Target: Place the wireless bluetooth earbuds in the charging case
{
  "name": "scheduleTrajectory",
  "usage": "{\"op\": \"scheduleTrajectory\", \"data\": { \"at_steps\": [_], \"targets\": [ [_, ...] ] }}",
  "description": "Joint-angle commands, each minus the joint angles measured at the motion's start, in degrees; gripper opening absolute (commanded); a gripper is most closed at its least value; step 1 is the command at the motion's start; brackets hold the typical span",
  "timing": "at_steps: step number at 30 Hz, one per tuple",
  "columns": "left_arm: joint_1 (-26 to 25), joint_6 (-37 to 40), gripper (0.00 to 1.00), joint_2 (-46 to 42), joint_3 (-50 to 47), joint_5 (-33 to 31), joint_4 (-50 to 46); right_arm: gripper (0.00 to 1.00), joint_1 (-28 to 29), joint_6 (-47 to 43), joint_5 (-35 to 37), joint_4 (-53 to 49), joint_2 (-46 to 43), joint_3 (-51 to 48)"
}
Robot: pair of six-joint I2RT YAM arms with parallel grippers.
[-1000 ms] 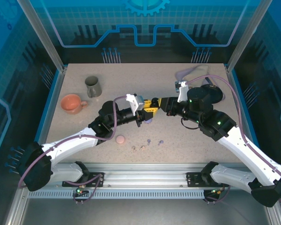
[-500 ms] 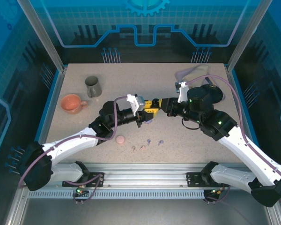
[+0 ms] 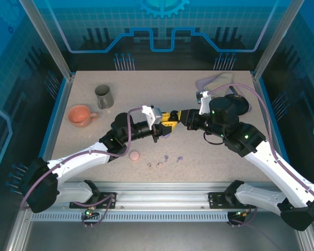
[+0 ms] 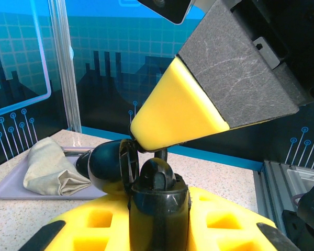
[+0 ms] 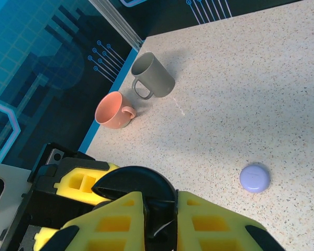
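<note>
- Pinkish-beige earbuds (image 3: 159, 164), a pair, are being shown lying on the speckled table (image 3: 214, 151), nearer to the arm bases than the black charging case (image 4: 159, 201) and slightly to its left.
- Lavender earbuds (image 3: 179, 157), two set a little apart, are being shown on the table, also nearer than the black charging case, one on each side of its line.
- No black bud is being made out for certain; something small and dark is being glimpsed at the mouth of the black charging case, too hidden to name.
- A pink round case (image 3: 135, 155) is being shown closed, nearer than the black charging case and to its left.
- A lavender round case (image 5: 255, 178) is being shown closed on the table, close beneath the black charging case.
- The black charging case is being held above the table with its lid swung open, clenched between the yellow fingers of the left gripper (image 4: 159, 225).
- The right gripper (image 5: 160, 212) is being pressed closed, its tip being held right at the open mouth of the black charging case; whether a bud is being pinched cannot be told.
- A salmon cup (image 3: 79, 115) and, just beyond it, a grey mug (image 3: 103, 97) are being shown farther off, to the left of the black charging case.
- A lavender tray (image 4: 10, 191) carrying a folded beige cloth (image 4: 47, 172) is being shown beyond the black charging case.
</note>
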Motion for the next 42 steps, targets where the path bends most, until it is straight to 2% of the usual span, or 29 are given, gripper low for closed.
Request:
{"op": "scheduleTrajectory", "data": {
  "at_steps": [1, 18, 24, 42],
  "targets": [
    [-0.51, 1.14, 0.00, 0.32, 2.07, 0.25, 3.08, 0.17, 0.56, 0.64, -3.25, -2.26, 0.19, 1.58],
    [-0.66, 1.25, 0.00, 0.41, 2.15, 0.22, 3.19, 0.17, 0.56, 0.87, -6.57, -3.44, 1.57, 1.71],
    [-0.77, 1.39, 0.00, 0.15, 1.95, 0.13, 3.09, 0.17, 0.19, -0.36, -4.16, -6.11, 0.79, 3.06],
    [-0.87, 2.44, 0.00, -0.03, 1.89, 1.26, 3.61, 0.18, -1.53, 1.07, -6.62, -8.36, 1.63, 3.16]
  ]
}}
